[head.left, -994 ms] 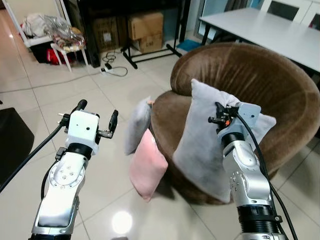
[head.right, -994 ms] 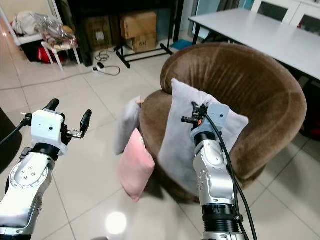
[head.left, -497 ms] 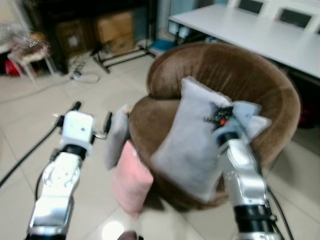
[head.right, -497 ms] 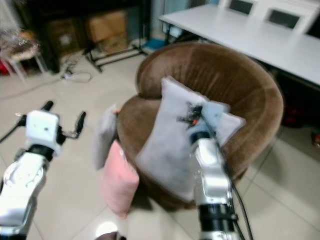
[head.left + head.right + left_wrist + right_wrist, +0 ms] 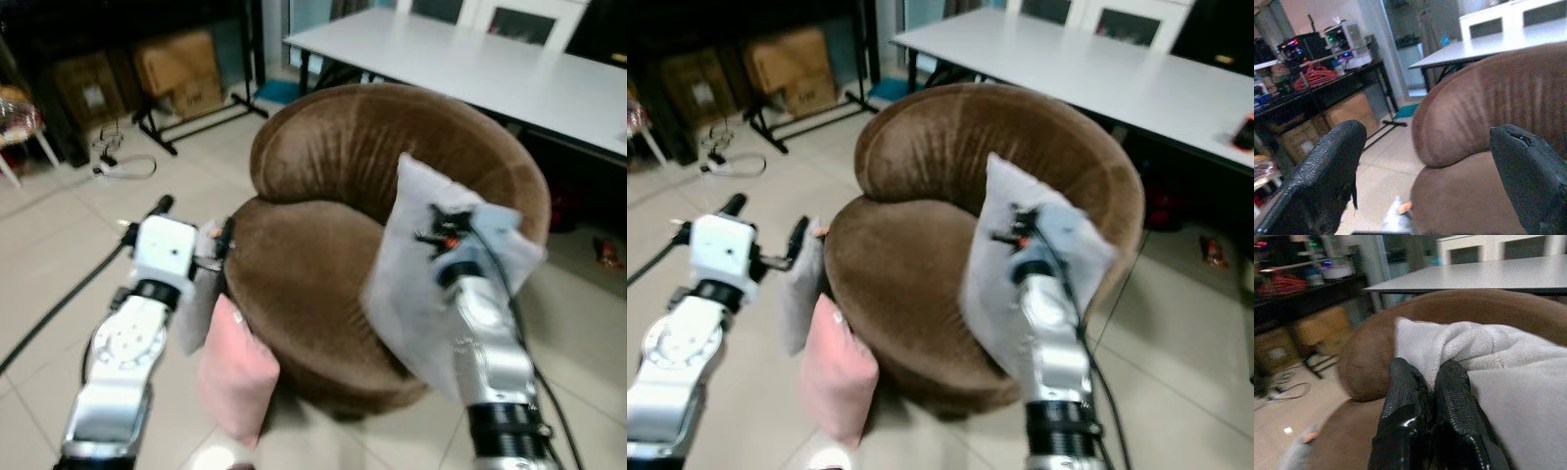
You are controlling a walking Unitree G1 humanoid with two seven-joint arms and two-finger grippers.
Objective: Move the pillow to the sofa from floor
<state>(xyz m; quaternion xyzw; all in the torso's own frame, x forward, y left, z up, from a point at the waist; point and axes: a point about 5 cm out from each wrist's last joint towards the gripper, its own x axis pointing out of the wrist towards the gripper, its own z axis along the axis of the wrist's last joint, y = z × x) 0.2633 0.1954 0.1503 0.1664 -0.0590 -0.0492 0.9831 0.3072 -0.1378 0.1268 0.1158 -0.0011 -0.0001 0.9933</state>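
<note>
Carrying step: right gripper (image 5: 1425,382) pinches the grey pillow (image 5: 416,274) over the brown sofa (image 5: 323,264) – next, probably lower and release; left gripper (image 5: 1425,161) gapes empty

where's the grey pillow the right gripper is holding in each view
Left eye view: grey pillow hangs right of centre, over the brown sofa's right side.
Right eye view: it sits near centre, against the sofa's right rim.
Left wrist view: not in it.
Right wrist view: it bunches just past the right gripper, spreading along one side.
Shared landmark: the sofa's rounded brown back.
</note>
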